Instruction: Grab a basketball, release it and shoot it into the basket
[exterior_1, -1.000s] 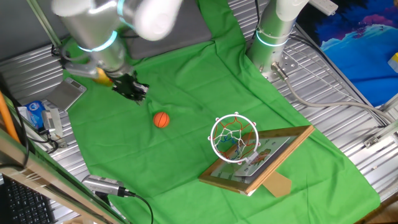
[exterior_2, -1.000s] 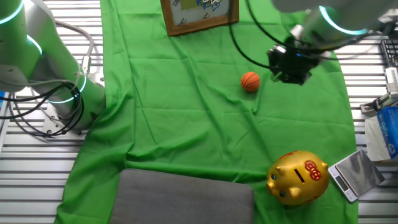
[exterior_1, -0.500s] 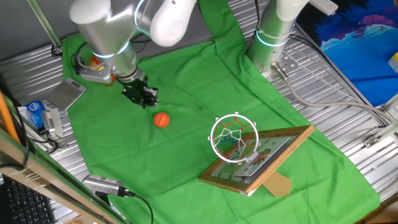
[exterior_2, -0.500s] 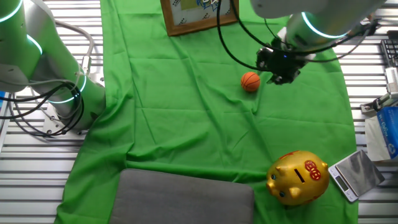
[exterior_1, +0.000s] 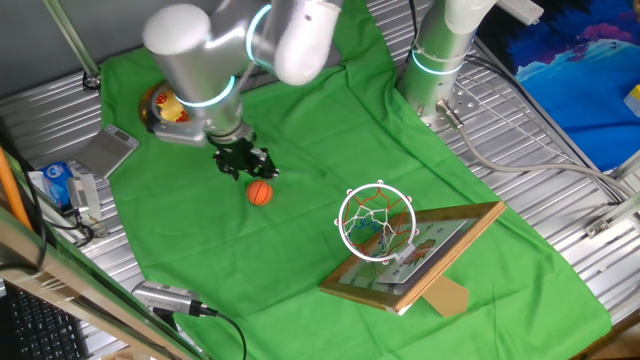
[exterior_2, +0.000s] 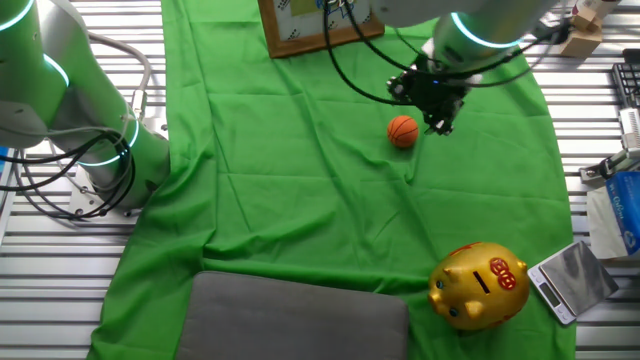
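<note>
1. We are closing in: our black two-finger end effector (exterior_1: 250, 165) has travelled across the green cloth (exterior_1: 300, 130) and is now hovering just beside the tiny orange seamed basketball (exterior_1: 260, 193).
2. The end effector's fingers are seemingly parted, gripping nothing.
3. The basketball is lying unmoved, well apart from the white-rimmed, red-netted basket (exterior_1: 377, 222); grasping comes next.

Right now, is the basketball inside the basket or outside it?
Outside. The basketball lies on the green cloth, apart from the basket, whose net holds nothing. The gripper is just above it.
</note>
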